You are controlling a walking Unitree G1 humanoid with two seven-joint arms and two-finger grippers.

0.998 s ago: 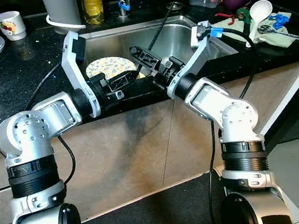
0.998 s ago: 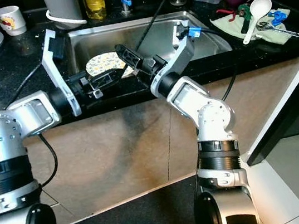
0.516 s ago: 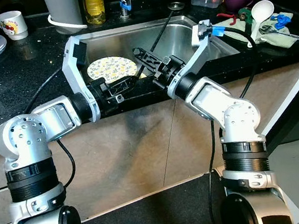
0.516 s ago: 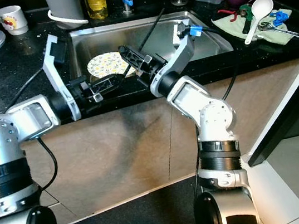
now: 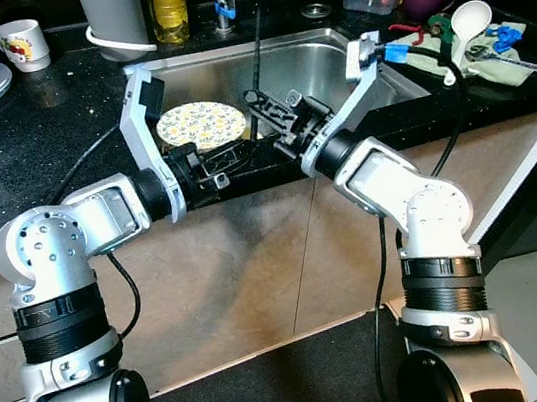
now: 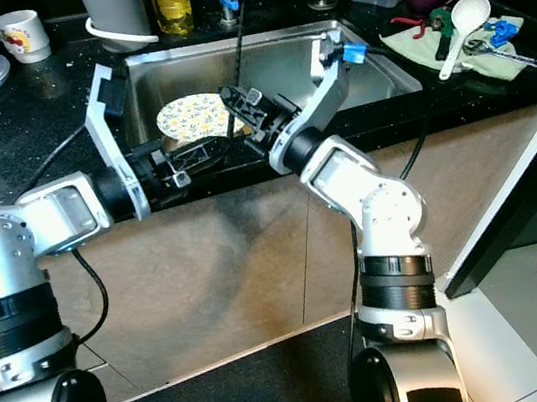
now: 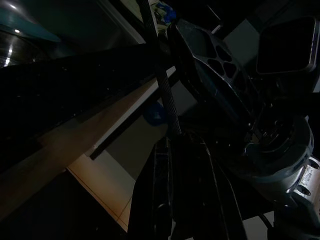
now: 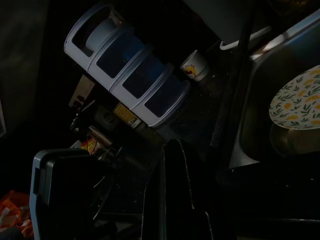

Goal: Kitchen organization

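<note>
The two arms are meeting at the near edge of the sink [image 5: 327, 49]. The long black rod [image 5: 255, 61] has swung up. A second ago it was leaning far over to the right, toward the sink's far right corner. Now it is standing almost straight up, with its tip near the tap [image 5: 221, 6].

The left gripper is holding the low end of the rod. Its fingers look pressed on the rod, just above the near rim of the sink. The right gripper is sitting just beside it, on the right, over the sink. I cannot tell if its fingers are spread or pressed together, because that spot is too dark. In the left wrist view the rod [image 7: 159, 70] is running up from between the left fingers.

The flowery plate [image 5: 199, 124] is lying in the sink, behind the left gripper. It has not moved. The whole picture has slid a tiny bit, so the camera has moved a little too.

I think the robot is lifting the rod out of the way, so it can get at the plate. The white ladle [image 5: 461, 31] and the other tools on the cloth [image 5: 500, 60] at the far right are not touched yet, and neither is the mug [image 5: 24, 45] at the far left.
</note>
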